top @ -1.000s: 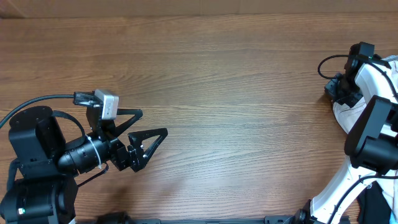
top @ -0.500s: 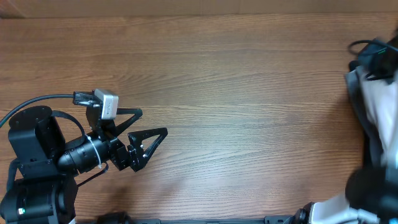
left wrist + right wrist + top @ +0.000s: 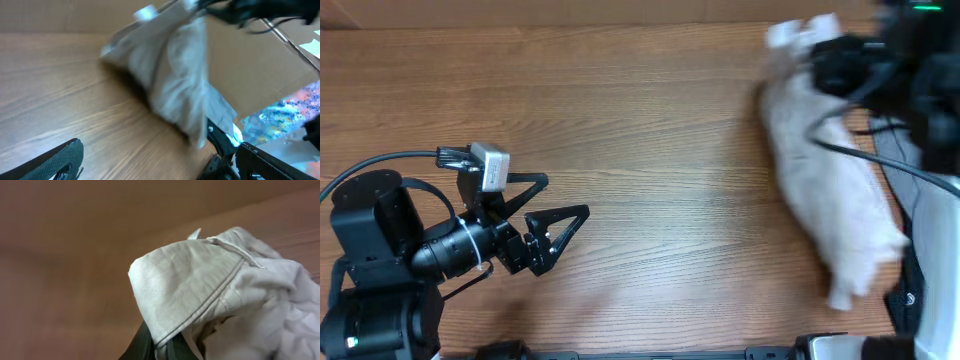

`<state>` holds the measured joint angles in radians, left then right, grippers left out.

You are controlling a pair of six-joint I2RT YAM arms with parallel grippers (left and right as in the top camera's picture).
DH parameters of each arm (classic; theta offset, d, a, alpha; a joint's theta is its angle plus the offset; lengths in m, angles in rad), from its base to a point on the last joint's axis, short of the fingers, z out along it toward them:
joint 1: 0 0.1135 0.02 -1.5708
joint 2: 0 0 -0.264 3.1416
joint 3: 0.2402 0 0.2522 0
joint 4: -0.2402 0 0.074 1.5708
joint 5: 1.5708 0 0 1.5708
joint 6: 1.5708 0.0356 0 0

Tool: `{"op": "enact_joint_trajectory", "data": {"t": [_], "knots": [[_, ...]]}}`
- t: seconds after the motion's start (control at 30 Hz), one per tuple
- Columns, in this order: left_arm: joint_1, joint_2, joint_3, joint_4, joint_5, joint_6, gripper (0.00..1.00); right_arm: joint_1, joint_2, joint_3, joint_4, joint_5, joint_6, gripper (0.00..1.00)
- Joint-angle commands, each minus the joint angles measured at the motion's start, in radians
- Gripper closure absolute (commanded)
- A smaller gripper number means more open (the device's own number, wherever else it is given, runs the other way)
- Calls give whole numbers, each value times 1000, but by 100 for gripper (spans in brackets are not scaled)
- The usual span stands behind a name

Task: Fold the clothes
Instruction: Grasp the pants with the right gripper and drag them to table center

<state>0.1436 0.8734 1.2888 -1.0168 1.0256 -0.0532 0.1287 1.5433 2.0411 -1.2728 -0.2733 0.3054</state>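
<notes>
Two arms, one busy: the right gripper is clamped on a seam fold of the cream shorts, which hang blurred above the table along its right edge, top end near the far right corner. Left gripper sits spread wide and empty near the left edge. Best play, I'd say: bring the cloth toward mid-table, drag it flat so waistband and legs spread, then release. A bunched drop would spoil the fold.
</notes>
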Motion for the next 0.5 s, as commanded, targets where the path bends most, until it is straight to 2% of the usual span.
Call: {"op": "enact_joint_trajectory", "data": {"t": [0.0, 0.23, 0.27, 0.33, 0.37, 0.47], "knots": [[-6, -5, 80, 5, 17, -14, 0, 156, 37, -19, 23, -32, -22, 96], [-6, -5, 220, -8, -60, -14, 0, 400, 119, -21, 28, 27, -21, 96], [-6, -5, 232, -9, -60, -14, 0, 419, 124, -21, 28, 34, -21, 89], [-6, -5, 250, -11, -60, -14, 0, 449, 130, -21, 29, 74, -22, 60], [-6, -5, 255, -11, -60, -14, 0, 454, 130, -21, 27, 108, -22, 52], [-6, -5, 258, -13, -60, -14, 0, 441, 126, -16, 8, 210, -21, 46]]}}
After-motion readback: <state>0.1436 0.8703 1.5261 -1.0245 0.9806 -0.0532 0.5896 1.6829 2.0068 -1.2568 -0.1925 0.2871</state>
